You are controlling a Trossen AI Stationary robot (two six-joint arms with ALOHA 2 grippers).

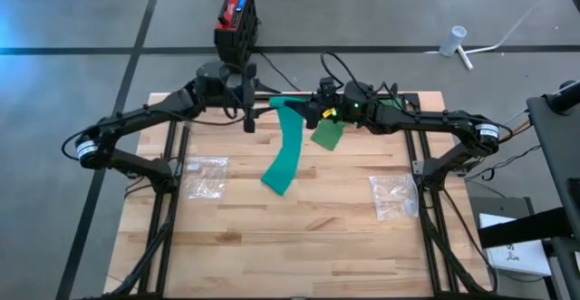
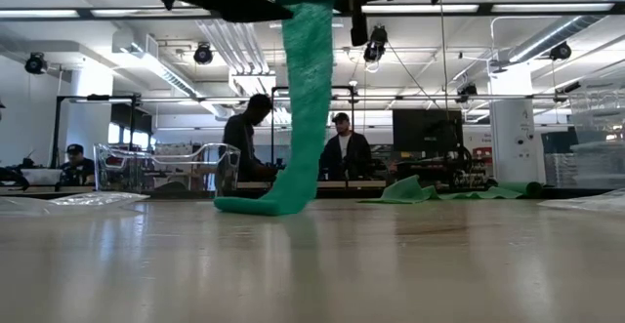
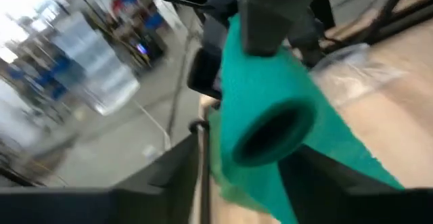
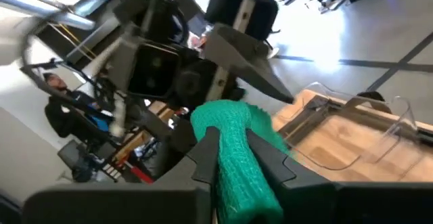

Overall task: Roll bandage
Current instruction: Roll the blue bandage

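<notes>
Bandage, a green strip, hangs from above the bench's far edge, at upper centre of the high view, and trails down to a folded end lying on the wood near the middle. Its rolled end sits between the two claws. The right claw is closed on the roll, its fingers pressed to either side of the green mesh. The left claw stands parted around the roll's open core, fingers not pinching it. A second green bandage piece lies just below the right claw. Two clear plastic bags lie on the bench, at left and right. In the low view, people stand in the room behind.
</notes>
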